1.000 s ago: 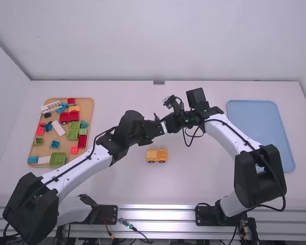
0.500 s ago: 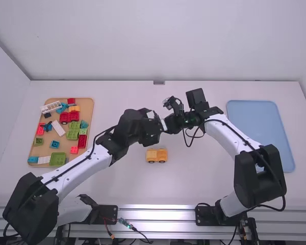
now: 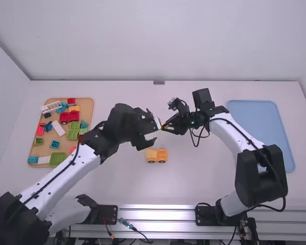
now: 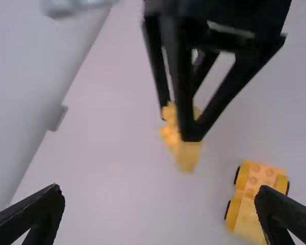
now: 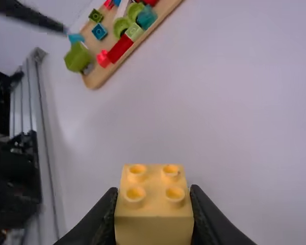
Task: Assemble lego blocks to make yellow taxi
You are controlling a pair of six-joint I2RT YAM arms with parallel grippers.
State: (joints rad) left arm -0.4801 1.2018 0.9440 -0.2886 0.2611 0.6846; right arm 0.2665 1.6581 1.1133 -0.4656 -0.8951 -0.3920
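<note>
My right gripper [image 3: 166, 126] is just right of the middle, above the table. In the right wrist view the right gripper [image 5: 154, 217] is shut on a yellow block [image 5: 152, 196] with studs; that yellow block [image 4: 184, 143] also hangs between its fingers in the left wrist view. Facing it in the high view is my left gripper [image 3: 155, 125]; in its wrist view the left gripper [image 4: 160, 206] is open, fingers wide apart, with nothing between them. A yellow wheeled car base [image 3: 157, 155] stands on the table below both; the left wrist view has this car base [image 4: 252, 196] partly behind a fingertip.
A wooden tray [image 3: 85, 105] at the left holds several red, green, blue and white blocks plus a yellow piece [image 3: 74, 108]. A light blue tray [image 3: 260, 130] lies at the right, partly behind the right arm.
The left arm has risen a little, its wrist turned. My right gripper has shifted slightly right, and a bit of yellow now shows at its tip. The car base has stayed put.
</note>
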